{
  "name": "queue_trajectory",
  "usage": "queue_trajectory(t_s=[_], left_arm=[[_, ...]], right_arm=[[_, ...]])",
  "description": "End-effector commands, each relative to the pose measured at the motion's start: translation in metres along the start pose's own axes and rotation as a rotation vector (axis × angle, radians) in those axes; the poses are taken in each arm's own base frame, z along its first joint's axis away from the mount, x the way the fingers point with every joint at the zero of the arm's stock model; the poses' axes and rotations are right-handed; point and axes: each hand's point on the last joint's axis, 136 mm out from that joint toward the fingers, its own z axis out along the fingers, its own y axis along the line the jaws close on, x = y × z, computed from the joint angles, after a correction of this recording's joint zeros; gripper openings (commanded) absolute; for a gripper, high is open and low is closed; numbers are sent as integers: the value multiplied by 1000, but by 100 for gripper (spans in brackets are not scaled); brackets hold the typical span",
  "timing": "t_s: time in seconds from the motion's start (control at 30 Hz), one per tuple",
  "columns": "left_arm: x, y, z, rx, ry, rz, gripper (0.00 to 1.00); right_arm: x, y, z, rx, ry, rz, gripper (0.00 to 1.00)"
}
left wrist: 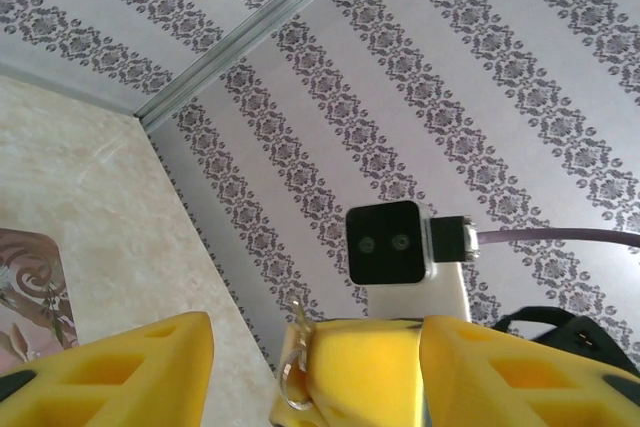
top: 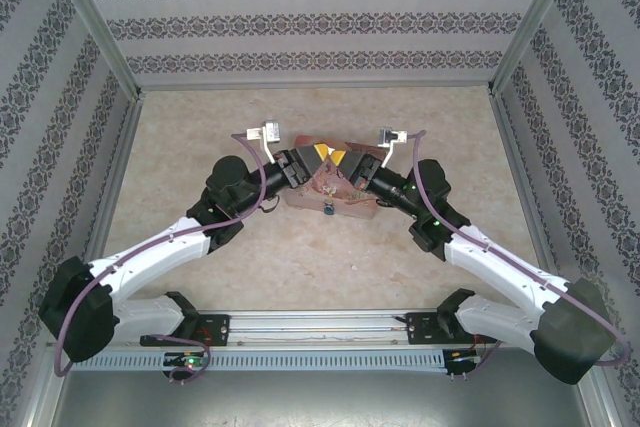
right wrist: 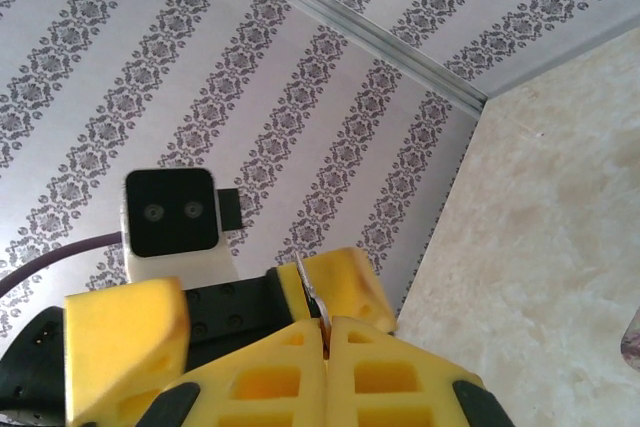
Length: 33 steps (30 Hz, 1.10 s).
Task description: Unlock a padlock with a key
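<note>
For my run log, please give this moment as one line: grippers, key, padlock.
right gripper: shut on key | left gripper: open around key | padlock: at pink box near edge, untouched

Tiny teal padlock (top: 327, 212) on pink box's (top: 350, 209) near face, silver key (right wrist: 312, 292) pinched between closed jaws

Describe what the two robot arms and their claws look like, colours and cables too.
The left arm and right arm have white shells on the long links and black housings at the joints. A purple cable loops along each one to a white-and-black camera block with two lenses at the wrist. The left claw and right claw have chunky yellow fingers with rectangular cut-outs.
</note>
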Motion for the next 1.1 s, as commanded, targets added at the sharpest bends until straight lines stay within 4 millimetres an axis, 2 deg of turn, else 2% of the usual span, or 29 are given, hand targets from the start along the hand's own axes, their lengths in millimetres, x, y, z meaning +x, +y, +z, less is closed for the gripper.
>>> queue_trajectory(t_s=[0.0,0.4,0.7,0.93,1.07], left_arm=[[-10,-17,6,52,-50,-1,55],[-12,-15,11,42,-67,1,33],[-13,-18,12,38,-55,21,1],[-12,-27,6,31,3,70,0],[-10,-37,2,55,67,74,0]], right_arm=[[-4,15,-2,-49,-36,-10,0],[2,10,1,-27,-25,2,0],[6,4,0,-7,-19,17,0],[5,9,-14,-53,65,-5,30],[3,13,-27,-97,135,-23,40]])
